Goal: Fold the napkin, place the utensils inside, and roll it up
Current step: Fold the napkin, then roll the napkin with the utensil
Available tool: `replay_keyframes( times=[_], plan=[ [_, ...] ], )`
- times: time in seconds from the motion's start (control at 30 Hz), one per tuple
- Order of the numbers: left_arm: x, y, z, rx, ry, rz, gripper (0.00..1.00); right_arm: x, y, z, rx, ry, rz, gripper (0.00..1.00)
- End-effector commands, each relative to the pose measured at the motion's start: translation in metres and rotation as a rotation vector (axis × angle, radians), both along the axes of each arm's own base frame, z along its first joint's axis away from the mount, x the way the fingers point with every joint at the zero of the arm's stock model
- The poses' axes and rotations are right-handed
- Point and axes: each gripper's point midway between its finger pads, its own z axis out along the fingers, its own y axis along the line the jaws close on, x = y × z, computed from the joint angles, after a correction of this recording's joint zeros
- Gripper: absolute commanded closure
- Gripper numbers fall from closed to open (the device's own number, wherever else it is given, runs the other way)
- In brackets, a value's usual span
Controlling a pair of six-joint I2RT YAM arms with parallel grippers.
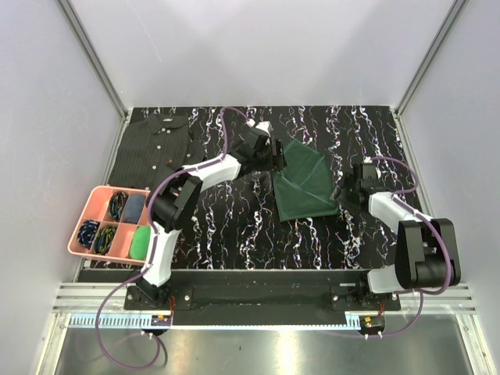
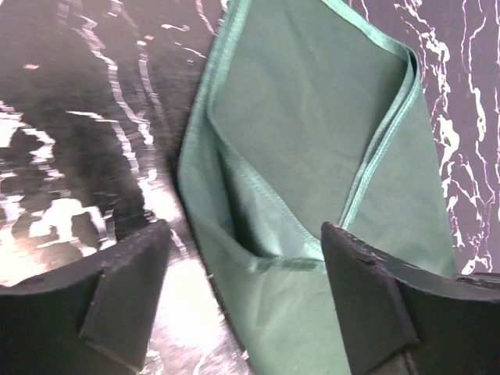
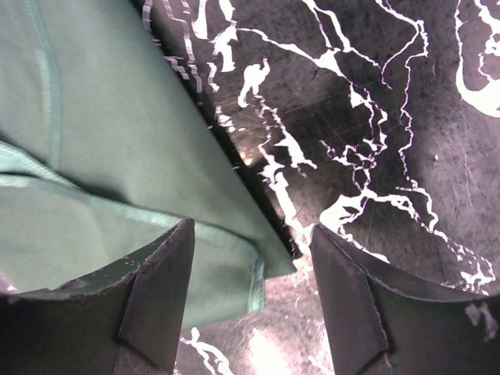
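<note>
The dark green napkin [image 1: 305, 183] lies folded on the black marbled table, right of centre. My left gripper [image 1: 277, 160] is open at its far left edge. In the left wrist view the napkin [image 2: 312, 117] shows layered hems, and its left edge lies between the spread jaws of the gripper [image 2: 246, 273]. My right gripper [image 1: 348, 191] is open at the napkin's right corner. In the right wrist view that corner [image 3: 258, 273] lies between the jaws of the gripper [image 3: 254, 289]. No fork shows clearly; a tiny red speck [image 1: 170, 162] sits by the shirt.
A dark pinstriped shirt [image 1: 152, 144] lies at the far left of the table. A pink compartment tray [image 1: 98, 199] with small items stands at the near left edge. Grey walls enclose the table on three sides.
</note>
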Motion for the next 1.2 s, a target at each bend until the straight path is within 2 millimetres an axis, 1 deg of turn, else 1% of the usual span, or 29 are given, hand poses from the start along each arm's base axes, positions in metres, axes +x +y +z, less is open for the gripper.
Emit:
replay_keyframes(
  times=[0.0,0.03,0.07,0.13,0.2,0.23,0.27,0.3,0.33,0.37,0.4,0.43,0.47,0.53,0.57,0.6,0.63,0.67,0.7,0.73,0.77,0.8,0.83,0.9,0.93,1.0,1.03,1.17],
  plan=[
    [0.010,0.017,0.077,-0.054,-0.154,0.020,0.13,0.001,0.007,0.020,0.028,-0.050,0.030,0.30],
    [0.010,0.022,0.080,-0.050,-0.162,0.018,0.12,-0.001,0.008,0.019,0.032,-0.042,0.035,0.31],
    [0.005,0.026,0.083,-0.049,-0.162,0.015,0.11,-0.003,0.010,0.017,0.042,-0.029,0.041,0.32],
    [-0.001,0.029,0.084,-0.056,-0.152,0.001,0.11,-0.006,0.012,0.011,0.052,0.002,0.044,0.34],
    [-0.012,0.032,0.083,-0.064,-0.135,-0.018,0.11,-0.007,0.011,0.005,0.054,0.030,0.035,0.36],
    [-0.016,0.033,0.087,-0.073,-0.135,-0.022,0.11,-0.009,0.011,0.003,0.051,0.044,0.029,0.38],
    [-0.022,0.036,0.080,-0.069,-0.117,-0.025,0.11,-0.010,0.009,0.000,0.040,0.056,0.020,0.39],
    [-0.027,0.036,0.079,-0.076,-0.109,-0.035,0.10,-0.011,0.007,-0.003,0.035,0.069,0.015,0.40],
    [-0.030,0.037,0.083,-0.086,-0.110,-0.033,0.11,-0.011,0.006,-0.004,0.032,0.074,0.013,0.41],
    [-0.035,0.040,0.078,-0.083,-0.097,-0.034,0.11,-0.011,0.006,-0.006,0.033,0.083,0.013,0.44],
    [-0.039,0.041,0.078,-0.090,-0.091,-0.033,0.10,-0.011,0.007,-0.007,0.035,0.083,0.013,0.45],
    [-0.042,0.043,0.082,-0.095,-0.095,-0.036,0.10,-0.010,0.007,-0.007,0.037,0.086,0.017,0.47],
    [-0.047,0.045,0.075,-0.089,-0.081,-0.035,0.10,-0.011,0.009,-0.007,0.045,0.088,0.020,0.50],
    [-0.052,0.048,0.077,-0.094,-0.079,-0.034,0.10,-0.011,0.010,-0.009,0.054,0.097,0.019,0.54],
    [-0.056,0.051,0.072,-0.088,-0.068,-0.033,0.10,-0.012,0.012,-0.010,0.061,0.105,0.021,0.55],
    [-0.058,0.053,0.070,-0.087,-0.063,-0.030,0.10,-0.014,0.012,-0.012,0.065,0.113,0.022,0.58],
    [-0.061,0.054,0.073,-0.095,-0.066,-0.032,0.10,-0.016,0.015,-0.014,0.074,0.123,0.026,0.60],
    [-0.065,0.055,0.068,-0.098,-0.058,-0.038,0.10,-0.018,0.015,-0.017,0.080,0.137,0.022,0.61],
    [-0.070,0.053,0.067,-0.111,-0.044,-0.051,0.10,-0.020,0.016,-0.019,0.087,0.148,0.023,0.63],
    [-0.078,0.055,0.061,-0.114,-0.021,-0.057,0.10,-0.025,0.020,-0.021,0.105,0.165,0.029,0.64],
    [-0.078,0.051,0.066,-0.145,-0.042,-0.070,0.10,-0.027,0.022,-0.023,0.119,0.180,0.028,0.64],
    [-0.085,0.048,0.065,-0.173,-0.022,-0.093,0.10,-0.030,0.024,-0.024,0.129,0.191,0.027,0.65],
    [-0.093,0.051,0.059,-0.177,-0.004,-0.099,0.10,-0.036,0.027,-0.026,0.149,0.209,0.030,0.65],
    [-0.103,0.048,0.057,-0.216,0.016,-0.118,0.11,-0.040,0.031,-0.027,0.180,0.223,0.015,0.65],
    [-0.112,0.052,0.048,-0.215,0.039,-0.119,0.11,-0.045,0.034,-0.027,0.200,0.234,0.010,0.65],
    [-0.120,0.051,0.045,-0.251,0.060,-0.128,0.14,-0.048,0.038,-0.025,0.229,0.233,-0.001,0.66],
    [-0.127,0.052,0.037,-0.262,0.072,-0.132,0.14,-0.054,0.042,-0.026,0.247,0.245,-0.005,0.65],
    [-0.145,0.048,0.022,-0.335,0.126,-0.158,0.20,-0.063,0.050,-0.026,0.272,0.260,0.002,0.65]
  ],
)
